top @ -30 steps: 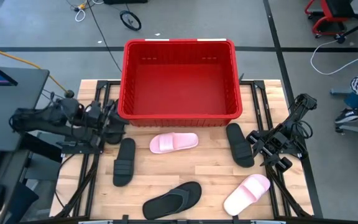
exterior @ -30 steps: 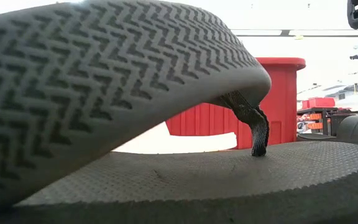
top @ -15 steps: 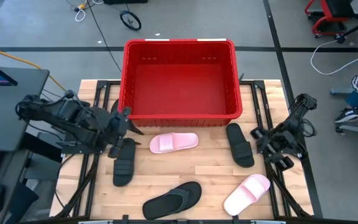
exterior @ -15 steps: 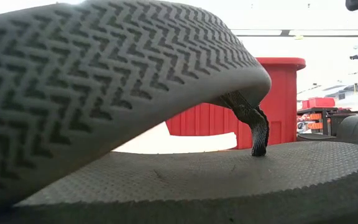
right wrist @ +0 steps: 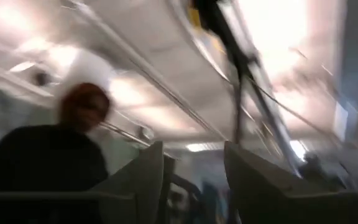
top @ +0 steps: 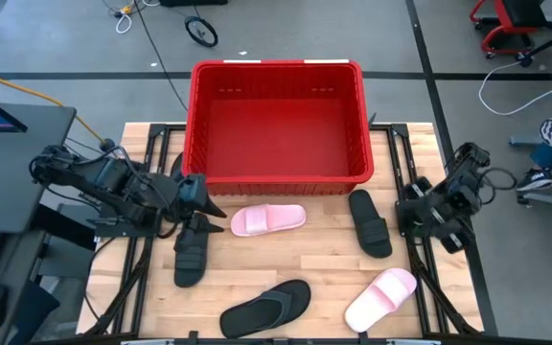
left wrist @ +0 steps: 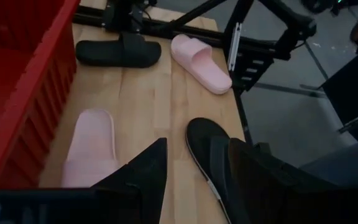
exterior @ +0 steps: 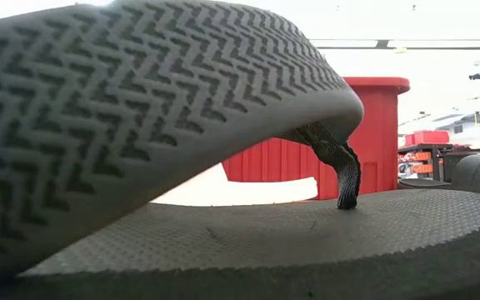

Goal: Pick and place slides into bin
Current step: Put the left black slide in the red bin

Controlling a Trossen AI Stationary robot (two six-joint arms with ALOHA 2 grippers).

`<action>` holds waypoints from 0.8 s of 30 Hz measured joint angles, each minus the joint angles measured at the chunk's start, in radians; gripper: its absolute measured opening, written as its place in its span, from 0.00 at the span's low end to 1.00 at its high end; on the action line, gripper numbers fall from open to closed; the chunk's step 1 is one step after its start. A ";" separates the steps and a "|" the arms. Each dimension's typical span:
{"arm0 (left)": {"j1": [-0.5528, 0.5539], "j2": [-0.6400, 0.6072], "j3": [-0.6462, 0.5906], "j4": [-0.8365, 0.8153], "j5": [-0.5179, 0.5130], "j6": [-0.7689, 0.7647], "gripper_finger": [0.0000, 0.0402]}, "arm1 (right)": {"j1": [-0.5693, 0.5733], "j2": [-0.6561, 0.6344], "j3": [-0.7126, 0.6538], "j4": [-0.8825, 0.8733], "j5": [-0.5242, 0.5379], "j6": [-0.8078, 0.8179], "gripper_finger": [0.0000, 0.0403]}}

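Observation:
The red bin [top: 278, 120] stands at the table's far middle. On the table lie a black slide [top: 190, 254], a pale pink slide [top: 268, 218], a second black slide [top: 370, 222], a black flip-flop [top: 266, 307] and a second pink slide [top: 381, 297]. My left gripper [top: 199, 196] is open, well above the far end of the left black slide, near the bin's near left corner. In its wrist view [left wrist: 194, 177] the flip-flop [left wrist: 205, 149] shows between the fingers, farther off. My right gripper [top: 410, 206] is open at the table's right, beside the right black slide, tipped upward [right wrist: 191, 180].
The flip-flop [exterior: 223, 225] fills the low view, with the bin [exterior: 373, 133] behind it. Dark frame rails run along both table sides [top: 142, 240]. A blurred person [right wrist: 73, 143] shows in the right wrist view. Bare wood lies between the slides.
My left gripper has gone toward the table's right, from beside the bin's left corner to above the left black slide's far end. My right gripper has drawn back from the right black slide toward the table's right edge and risen. The slides have kept still.

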 joint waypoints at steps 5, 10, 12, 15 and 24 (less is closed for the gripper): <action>0.001 0.005 0.000 0.022 -0.003 0.000 0.45 | 0.000 0.171 0.269 -0.344 0.216 0.185 0.44; 0.000 0.003 0.000 0.021 -0.002 0.000 0.44 | 0.000 0.468 0.497 -0.483 0.228 0.294 0.44; 0.000 0.003 0.000 0.009 -0.001 -0.005 0.44 | 0.000 0.585 0.570 -0.490 0.227 0.342 0.44; 0.000 0.003 0.000 -0.040 0.008 -0.062 0.44 | 0.000 0.743 0.675 -0.496 0.227 0.407 0.44; -0.028 0.003 0.000 -0.254 0.030 -0.226 0.43 | 0.000 1.107 1.001 -0.495 0.228 0.401 0.44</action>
